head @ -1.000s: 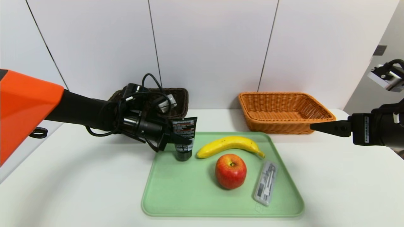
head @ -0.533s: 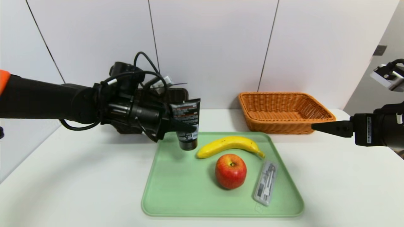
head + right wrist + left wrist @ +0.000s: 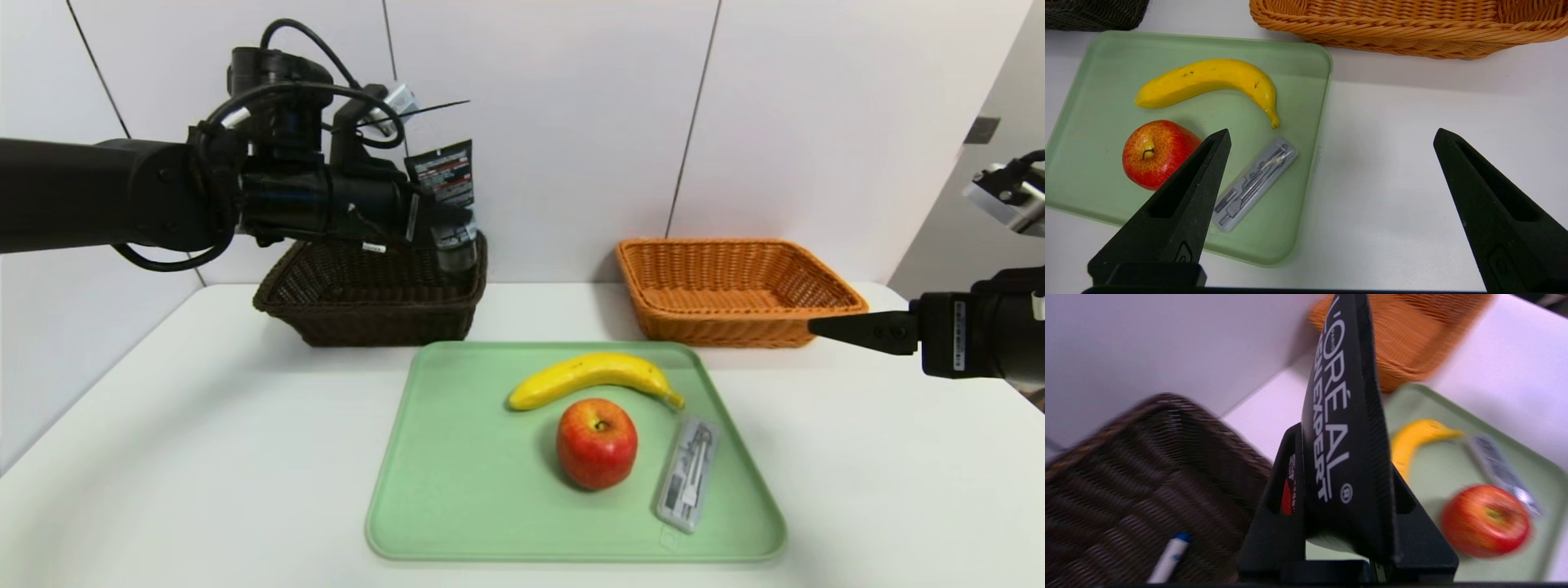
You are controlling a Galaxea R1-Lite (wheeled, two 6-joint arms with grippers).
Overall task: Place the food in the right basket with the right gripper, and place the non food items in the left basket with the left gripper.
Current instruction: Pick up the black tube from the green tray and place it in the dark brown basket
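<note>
3 things are left on the green tray [image 3: 424,523] nearest the robot: the clear plastic case [image 3: 688,474], the apple [image 3: 597,443] and, just behind it, the banana [image 3: 592,377]. All 3 lie closer to the right gripper [image 3: 824,327], which is parked at the right edge of the surface with its fingers [image 3: 1180,204] spread wide and nothing between them. Farther back, the black squeeze tube [image 3: 447,204] is clamped in the narrowly closed fingers of the left gripper [image 3: 1347,522], its long axis near upright, crimped end up and cap down. The tube is seen hanging over the right end of the left basket [image 3: 367,298], so the drop is judged to turn on whether the cap is inside the rim; that depth cannot be settled from the head view. In the left wrist view a blue-capped marker [image 3: 1167,557] is made out lying in that basket, cut off by the frame edge. The right basket [image 3: 735,286], farthest right, looks empty. The tube's cap is hard to make out against the dark wicker.
</note>
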